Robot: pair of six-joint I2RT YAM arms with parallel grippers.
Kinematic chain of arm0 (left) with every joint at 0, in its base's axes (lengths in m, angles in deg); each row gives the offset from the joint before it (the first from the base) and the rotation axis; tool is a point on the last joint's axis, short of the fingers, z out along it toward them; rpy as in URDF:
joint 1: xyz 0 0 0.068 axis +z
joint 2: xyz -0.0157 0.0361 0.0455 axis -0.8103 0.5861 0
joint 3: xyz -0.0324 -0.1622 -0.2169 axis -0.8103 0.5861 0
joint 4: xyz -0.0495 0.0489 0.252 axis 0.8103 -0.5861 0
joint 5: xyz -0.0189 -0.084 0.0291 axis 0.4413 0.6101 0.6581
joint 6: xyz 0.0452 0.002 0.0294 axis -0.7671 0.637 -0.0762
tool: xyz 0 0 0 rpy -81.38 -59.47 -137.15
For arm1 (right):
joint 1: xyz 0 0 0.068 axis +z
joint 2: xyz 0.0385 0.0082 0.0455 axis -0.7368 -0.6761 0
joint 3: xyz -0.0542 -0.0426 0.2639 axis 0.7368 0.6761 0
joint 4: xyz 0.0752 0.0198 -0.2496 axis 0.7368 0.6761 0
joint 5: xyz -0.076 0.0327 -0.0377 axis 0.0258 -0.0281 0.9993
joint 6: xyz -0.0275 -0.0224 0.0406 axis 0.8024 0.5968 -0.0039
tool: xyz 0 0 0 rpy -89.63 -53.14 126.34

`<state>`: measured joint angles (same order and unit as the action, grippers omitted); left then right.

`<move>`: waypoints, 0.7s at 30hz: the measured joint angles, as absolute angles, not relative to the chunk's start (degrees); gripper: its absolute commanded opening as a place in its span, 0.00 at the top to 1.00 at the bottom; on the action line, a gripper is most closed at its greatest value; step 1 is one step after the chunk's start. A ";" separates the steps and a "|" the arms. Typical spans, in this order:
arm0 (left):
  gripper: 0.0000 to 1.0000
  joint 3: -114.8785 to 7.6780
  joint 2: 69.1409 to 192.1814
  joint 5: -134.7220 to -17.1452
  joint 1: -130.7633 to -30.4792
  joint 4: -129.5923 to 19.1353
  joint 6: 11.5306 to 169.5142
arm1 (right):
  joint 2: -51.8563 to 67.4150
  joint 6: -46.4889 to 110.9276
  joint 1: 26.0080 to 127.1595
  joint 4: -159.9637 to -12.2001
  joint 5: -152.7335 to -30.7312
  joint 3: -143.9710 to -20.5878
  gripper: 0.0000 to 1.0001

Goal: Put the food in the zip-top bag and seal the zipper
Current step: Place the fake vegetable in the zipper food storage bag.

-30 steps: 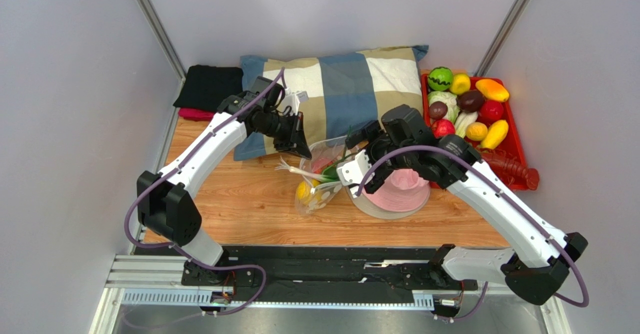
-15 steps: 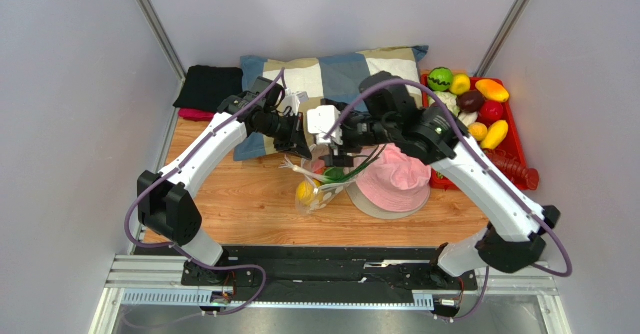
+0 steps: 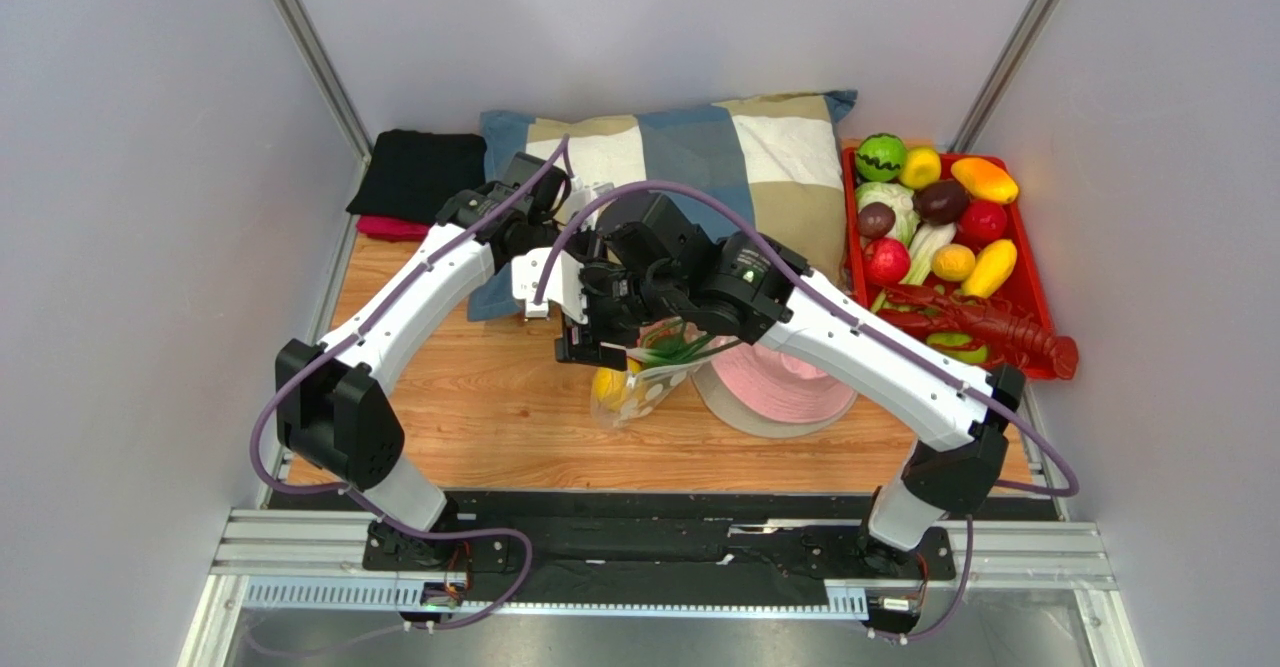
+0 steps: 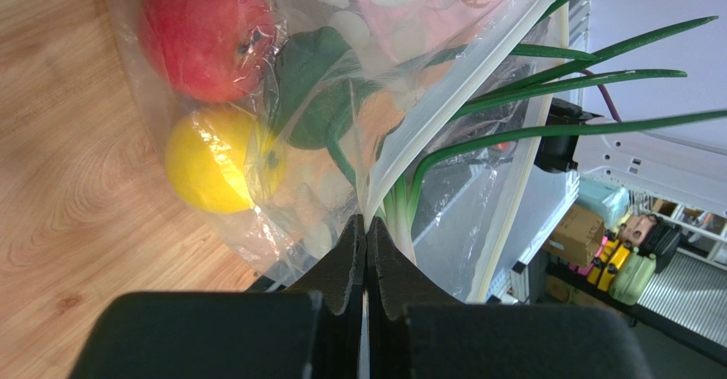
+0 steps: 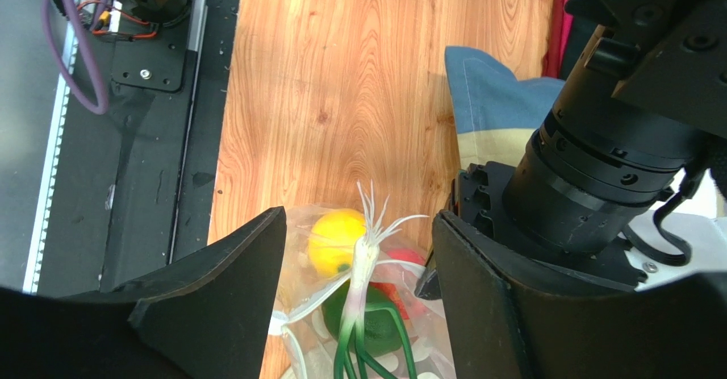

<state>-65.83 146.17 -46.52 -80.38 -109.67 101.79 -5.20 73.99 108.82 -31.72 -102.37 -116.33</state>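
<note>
My left pincer (image 4: 367,234) pinches the bag (image 4: 452,208) by its rim; it sags ahead, beneath my gaping right pincer (image 5: 358,226). The film looks light, limp and slippery, so I'd grip the stiffer zipper (image 4: 520,174).

Your cell, seen from above: a pale wooden table (image 3: 496,397) boxed in by plain grey walls (image 3: 135,172), with slim metal posts (image 3: 311,45) at the two far corners. A checked pillow (image 3: 721,150) lies along the far edge and a black rail plate (image 3: 661,535) spans the near one. The light is soft and even.
</note>
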 measured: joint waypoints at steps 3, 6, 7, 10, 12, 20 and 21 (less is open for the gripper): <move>1.00 -65.83 146.26 -46.48 -80.38 -109.58 101.88 | -6.69 72.20 108.91 -32.35 -100.28 -116.40 0.36; 1.00 -65.83 146.26 -46.48 -80.34 -109.32 102.12 | -7.69 70.82 108.91 -33.16 -97.98 -115.61 0.37; 1.00 -65.83 146.26 -46.48 -80.32 -109.21 102.23 | -7.69 70.34 108.91 -33.40 -97.30 -114.91 0.37; 1.00 -65.83 146.28 -46.24 -80.16 -108.93 102.60 | -7.67 69.14 108.91 -34.47 -95.38 -112.79 0.39; 1.00 -65.83 146.34 -46.00 -80.03 -108.77 102.84 | -7.69 68.64 108.91 -34.73 -94.42 -111.74 0.44; 1.00 -65.83 146.58 -45.41 -79.57 -108.66 103.11 | -7.69 65.23 108.89 -35.15 -93.09 -110.28 0.89; 1.00 -65.83 146.58 -45.39 -79.46 -108.69 103.15 | -7.69 64.62 108.89 -35.19 -93.13 -110.17 0.95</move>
<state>-65.83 146.58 -45.39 -79.46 -108.69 103.15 -7.69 64.62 108.89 -35.19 -93.13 -110.17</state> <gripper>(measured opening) 0.008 0.248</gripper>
